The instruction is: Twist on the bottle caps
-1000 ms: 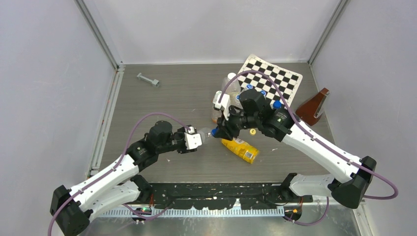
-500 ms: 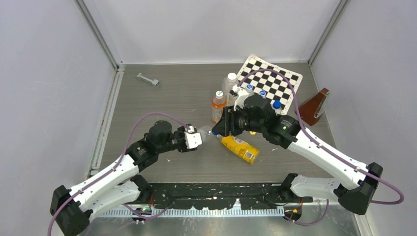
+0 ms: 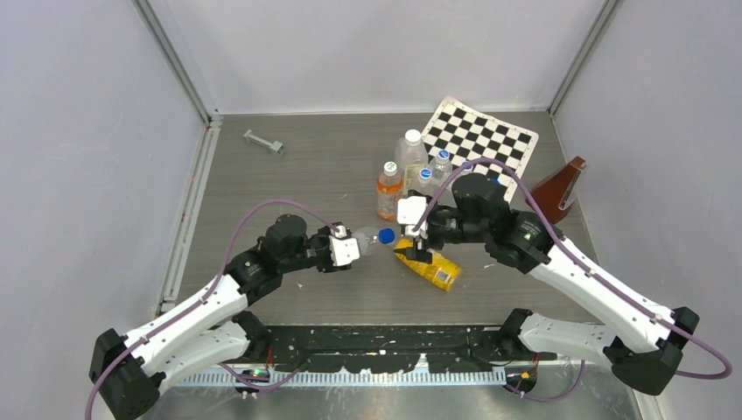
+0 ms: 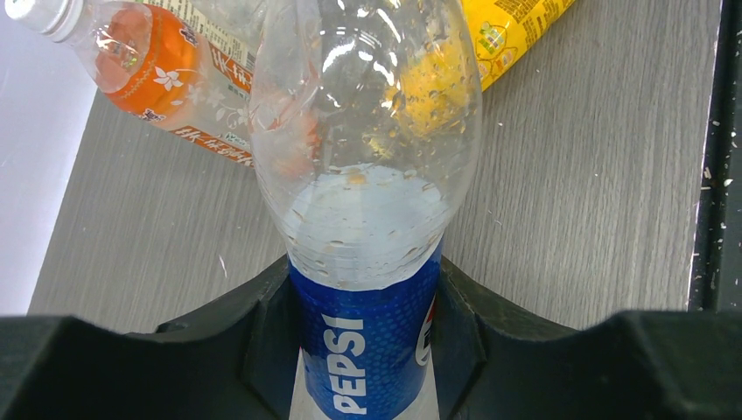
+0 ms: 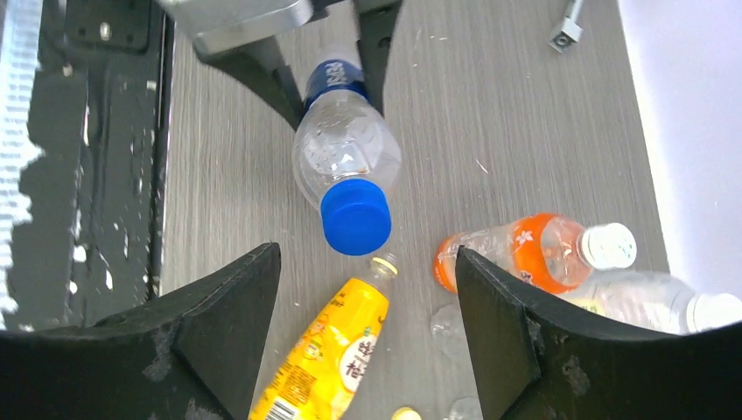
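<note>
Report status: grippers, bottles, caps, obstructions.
Left gripper shut on Pepsi bottle. Right gripper open, blue cap on bottle's neck. Yellow juice bottle lying uncapped. Orange-drink bottle nearby, not blocking.

"From high at the near side, we look down on the whole table (image 3: pixel 289 166), far off."

"On the left wrist we sit very close, looking along the Pepsi bottle (image 4: pixel 367 219) toward its neck."

"From the right wrist we face it from the opposite end, farther back, blue cap (image 5: pixel 355 216) first. All three views share that bottle, and both wrist views catch the orange-drink bottle (image 4: pixel 149 70)."
</note>
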You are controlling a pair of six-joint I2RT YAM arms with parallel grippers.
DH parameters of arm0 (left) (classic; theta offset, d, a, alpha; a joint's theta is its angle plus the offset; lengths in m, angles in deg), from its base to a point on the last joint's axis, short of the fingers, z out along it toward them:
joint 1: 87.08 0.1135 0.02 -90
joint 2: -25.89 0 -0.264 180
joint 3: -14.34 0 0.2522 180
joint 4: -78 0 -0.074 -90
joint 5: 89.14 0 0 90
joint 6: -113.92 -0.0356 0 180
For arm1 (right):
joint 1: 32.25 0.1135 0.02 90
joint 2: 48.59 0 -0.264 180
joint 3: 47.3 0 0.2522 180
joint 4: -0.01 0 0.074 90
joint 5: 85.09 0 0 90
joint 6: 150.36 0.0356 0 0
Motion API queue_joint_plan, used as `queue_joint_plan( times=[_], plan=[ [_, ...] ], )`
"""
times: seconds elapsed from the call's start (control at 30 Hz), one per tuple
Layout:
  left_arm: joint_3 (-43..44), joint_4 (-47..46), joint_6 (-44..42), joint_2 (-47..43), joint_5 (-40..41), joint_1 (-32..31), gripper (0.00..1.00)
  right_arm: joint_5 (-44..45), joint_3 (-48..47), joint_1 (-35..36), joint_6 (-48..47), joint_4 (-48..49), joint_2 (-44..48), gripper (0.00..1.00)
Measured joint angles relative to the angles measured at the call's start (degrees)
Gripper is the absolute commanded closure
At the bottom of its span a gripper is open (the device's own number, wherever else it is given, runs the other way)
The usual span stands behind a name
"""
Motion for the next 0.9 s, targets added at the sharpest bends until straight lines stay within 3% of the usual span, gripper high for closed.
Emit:
queue_joint_plan(
  times=[0.17, 0.33, 0.9],
  plan=[
    [0.00, 0.04, 0.00, 0.48, -0.66, 0.00, 0.50, -3.82, -2.91, 0.00, -12.02, -6.19, -5.07, 0.25],
    [0.00, -0.04, 0.22, 0.70, -1.64, 0.00, 0.50, -6.10, -4.37, 0.00, -17.00, -9.14, -7.06, 0.30],
    [0.00, -0.02, 0.87, 2.21, -4.28, 0.00, 0.50, -9.03, -6.36, 0.31, -19.21, -11.67, -8.83, 0.44]
  ],
)
